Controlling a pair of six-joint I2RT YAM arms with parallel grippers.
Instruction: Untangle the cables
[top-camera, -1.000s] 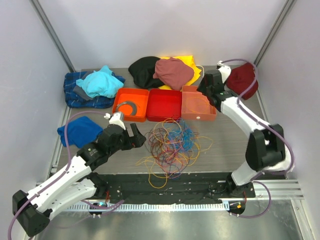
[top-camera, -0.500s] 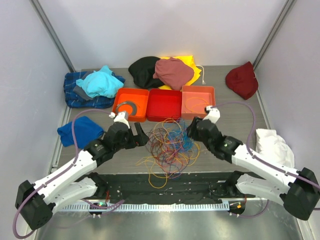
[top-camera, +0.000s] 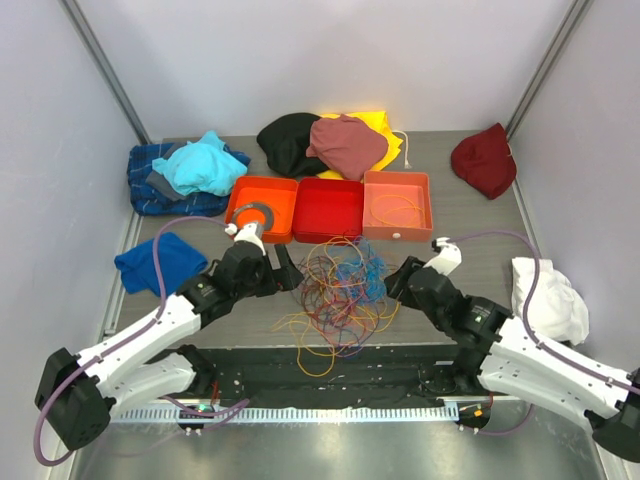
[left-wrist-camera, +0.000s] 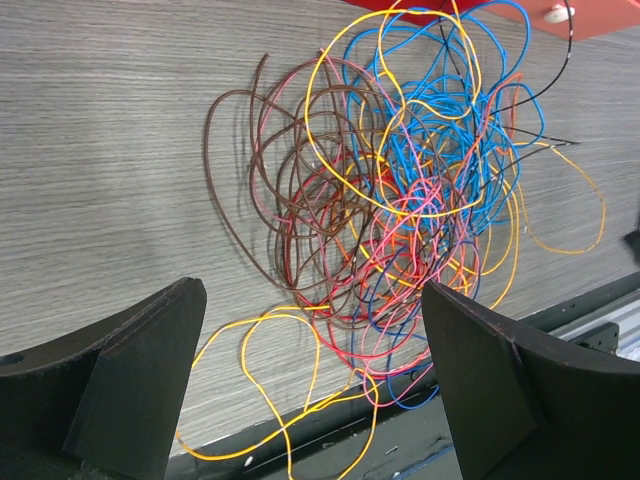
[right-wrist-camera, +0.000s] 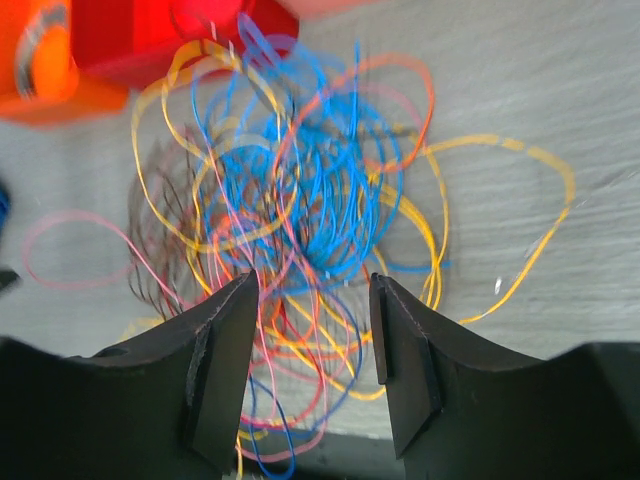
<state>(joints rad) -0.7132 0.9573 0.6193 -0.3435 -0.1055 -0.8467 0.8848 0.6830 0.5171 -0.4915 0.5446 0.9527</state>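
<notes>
Right pincer (right-wrist-camera: 312, 288) retreated; cables (right-wrist-camera: 300, 185) apparently just ahead.

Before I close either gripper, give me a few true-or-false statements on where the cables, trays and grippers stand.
1. The left gripper and the right gripper are both open, with no wire between the fingers. True.
2. The cables lie inside the red tray. False: the tangle lies on the table, in front of the trays.
3. The right-hand orange tray holds a thin loop of wire. True.
4. The left gripper is beyond the trays. False: it is on the near side, at the tangle's left edge.
</notes>
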